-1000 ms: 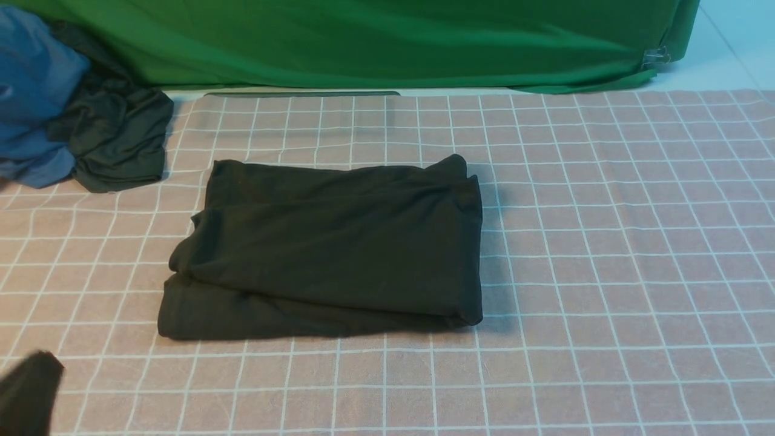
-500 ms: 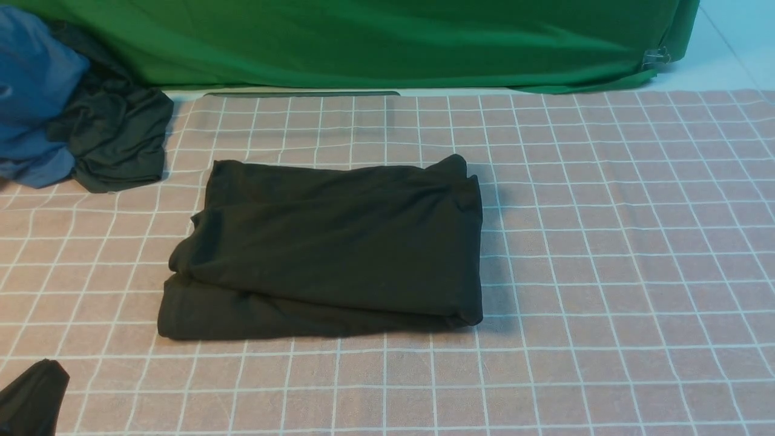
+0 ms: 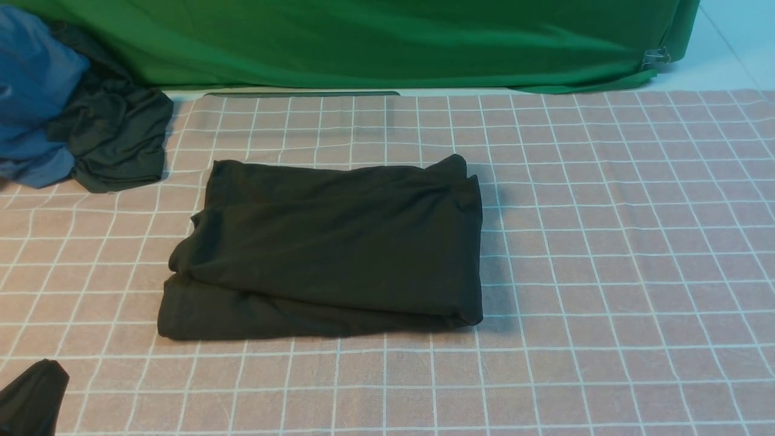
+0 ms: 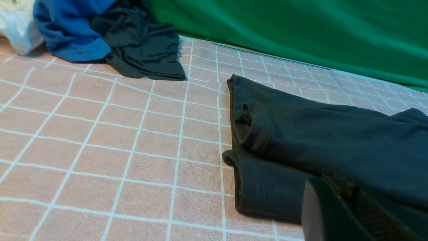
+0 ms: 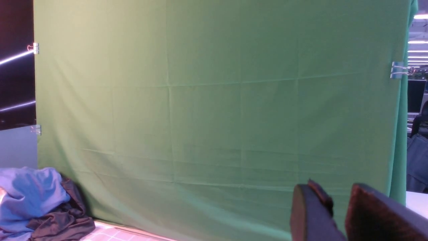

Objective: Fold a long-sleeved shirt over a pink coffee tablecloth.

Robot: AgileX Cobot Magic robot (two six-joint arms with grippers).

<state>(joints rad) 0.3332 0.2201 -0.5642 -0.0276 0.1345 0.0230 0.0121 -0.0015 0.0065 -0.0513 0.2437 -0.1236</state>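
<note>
Black shirt (image 3: 339,248) in a compact bundle on the pink cloth (image 3: 605,242).
Front view: lying left of centre, folded into a rough rectangle, with uneven layers at the left side and along the near edge; beyond the near left corner, well apart from the shirt, the tip of the left end effector (image 3: 45,372). Probably at the end of the folding, or very close to it; next, either a light tidy of that ragged left side or a withdrawal of both arms, with care not to drag the top layer loose. Left wrist view: fingers pressed together, with nothing visible in their grip; no sign of contact with the shirt. Right wrist view: right end effector (image 5: 331,190) partly open, empty, facing the green backdrop (image 5: 207,117), away from the work.
</note>
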